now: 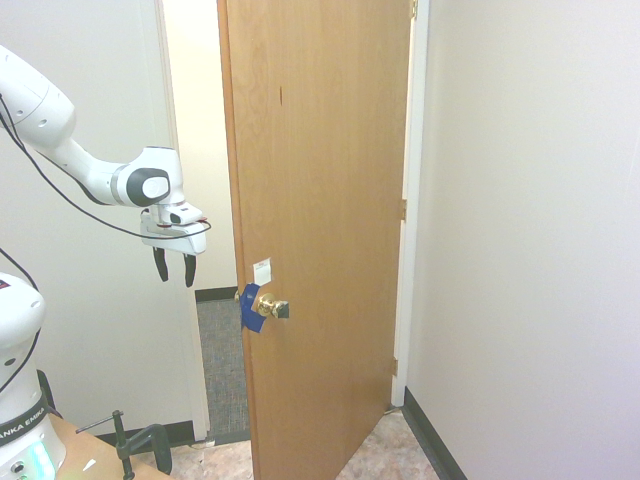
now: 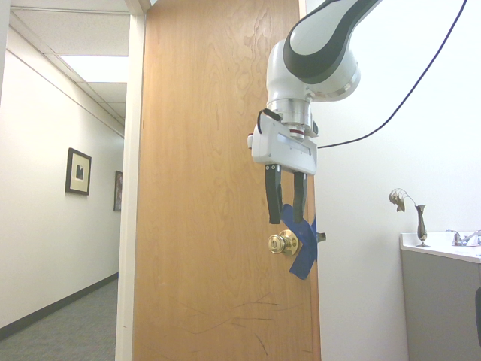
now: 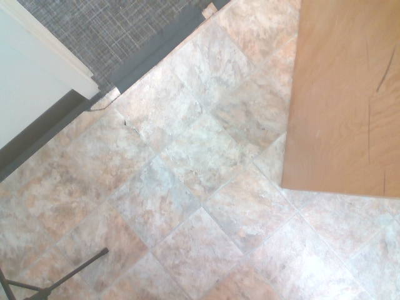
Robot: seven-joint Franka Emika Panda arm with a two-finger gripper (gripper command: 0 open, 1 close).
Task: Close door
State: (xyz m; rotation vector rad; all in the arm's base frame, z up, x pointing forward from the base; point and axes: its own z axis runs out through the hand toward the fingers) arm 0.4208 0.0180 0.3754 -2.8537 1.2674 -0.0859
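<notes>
The wooden door (image 1: pixel 320 230) stands ajar. The gripper (image 1: pixel 174 270), fingers parted and empty, hangs at the taped brass knob's (image 1: pixel 268 306) ten o'clock, apparently poised to push.

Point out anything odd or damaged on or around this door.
The door's brass knob is wrapped in blue tape, loose ends sticking out. Thin scratches mark the door's lower face in the second exterior view. The floor tile near the threshold has a small crack. The open pincer hangs clear of the door.
</notes>
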